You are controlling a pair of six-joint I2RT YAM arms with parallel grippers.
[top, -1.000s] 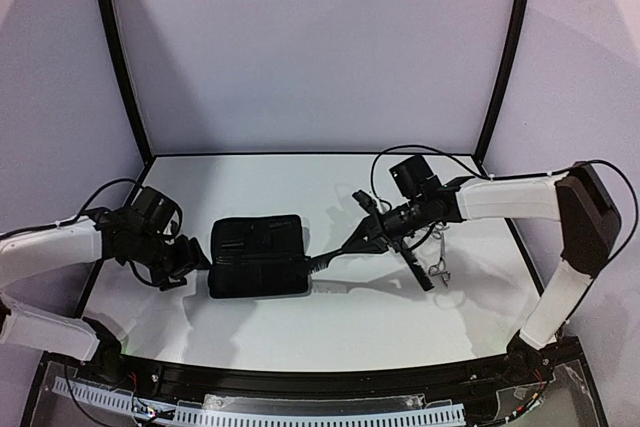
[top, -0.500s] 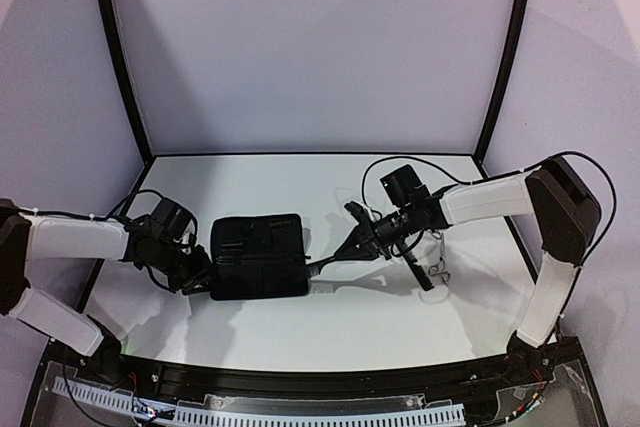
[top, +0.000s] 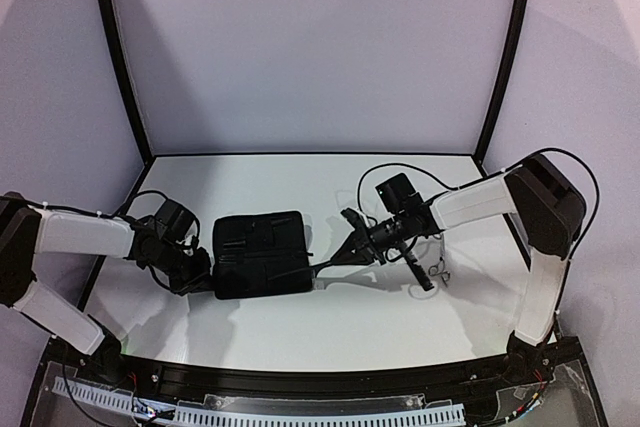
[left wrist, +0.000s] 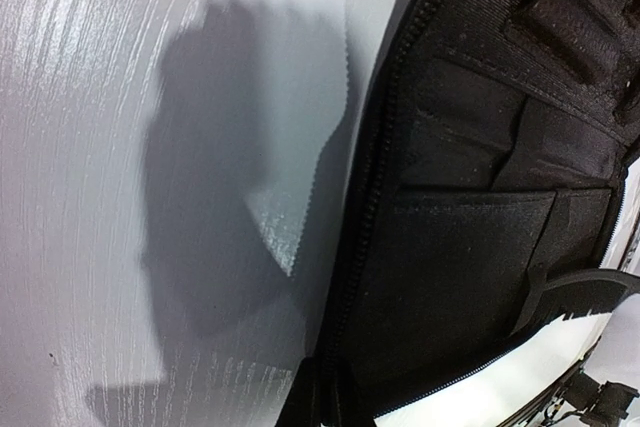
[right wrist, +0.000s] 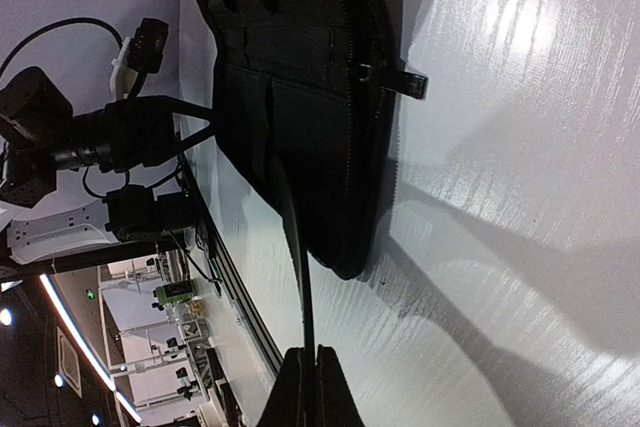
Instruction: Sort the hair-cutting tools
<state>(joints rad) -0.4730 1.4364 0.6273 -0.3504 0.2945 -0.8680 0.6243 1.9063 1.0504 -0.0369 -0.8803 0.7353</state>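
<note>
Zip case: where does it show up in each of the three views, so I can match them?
Top external: zip case lies left of centre on the table.
Left wrist: zip case fills the right half, its zip edge running top to bottom.
Right wrist: zip case at upper centre, above the comb pinched in the right end effector.
Shared landmark: the white table under the case.

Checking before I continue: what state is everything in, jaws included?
Zip case, open, flat on the table.
Left gripper, jaws shut on the case's edge.
Held comb, lifted, tip at the case.
Right gripper, jaws shut on that comb.
Other comb, lying loose on table.
Scissors, on table; blades too small to tell.
</note>
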